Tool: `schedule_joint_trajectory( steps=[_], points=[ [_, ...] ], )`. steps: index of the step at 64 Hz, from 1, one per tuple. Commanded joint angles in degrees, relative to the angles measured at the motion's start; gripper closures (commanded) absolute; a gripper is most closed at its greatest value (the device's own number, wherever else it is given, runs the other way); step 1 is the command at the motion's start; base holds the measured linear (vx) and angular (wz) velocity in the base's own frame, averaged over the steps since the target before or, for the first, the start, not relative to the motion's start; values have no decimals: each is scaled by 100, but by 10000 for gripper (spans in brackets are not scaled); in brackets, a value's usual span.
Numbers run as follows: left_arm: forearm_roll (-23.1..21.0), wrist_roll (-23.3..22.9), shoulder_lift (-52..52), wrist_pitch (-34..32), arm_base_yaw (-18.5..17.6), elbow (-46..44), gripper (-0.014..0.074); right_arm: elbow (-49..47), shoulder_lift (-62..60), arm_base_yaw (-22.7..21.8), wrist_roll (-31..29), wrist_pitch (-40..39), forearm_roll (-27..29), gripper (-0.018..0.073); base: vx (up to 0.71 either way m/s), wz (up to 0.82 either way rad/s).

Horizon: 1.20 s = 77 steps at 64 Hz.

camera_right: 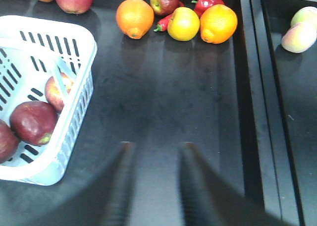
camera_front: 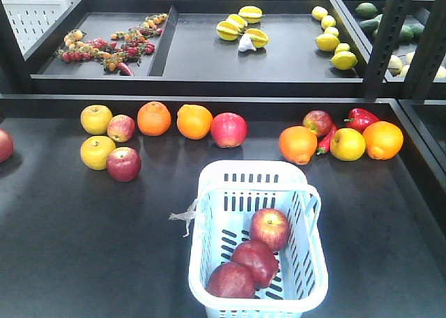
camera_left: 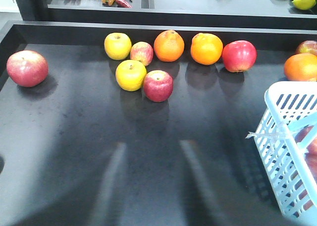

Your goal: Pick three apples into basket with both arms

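Black tabletop (camera_front: 83, 234) spreads wide around basket (camera_front: 303, 290) holding three apples (camera_front: 270, 228).

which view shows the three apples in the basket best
The exterior front-facing view: all three apples lie unobstructed in the basket. The right wrist view crops them at the frame edge; the left wrist view shows only slivers through the slots.

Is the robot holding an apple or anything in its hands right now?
No, nothing is held. The left gripper and right gripper are both open over bare table. Three apples already sit in the basket.
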Motion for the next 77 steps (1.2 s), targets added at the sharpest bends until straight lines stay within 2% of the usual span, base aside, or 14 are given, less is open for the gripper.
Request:
schedule_joint_trajectory(
  steps=[1, 3, 64, 71, 77],
  points=[
    [111, -31, 47, -312, 14, -129, 578, -145, 25, -30, 14, -333, -116, 577, 0, 0],
    [111, -31, 47, -312, 14, -129, 606, -145, 25, -30, 16, -333, -131, 574, 0, 0],
    [74, -30, -69, -291, 14, -117, 604, -145, 25, -30, 16, -308, -136, 568, 0, 0],
    [113, 111, -342, -803, 14, 102, 604, -145, 25, -30, 16, -308, -136, 568, 0, 0],
    [107, 509, -693, -1658, 21, 629, 604, -145, 25, -30, 16, -308, -136, 568, 0, 0]
  ],
)
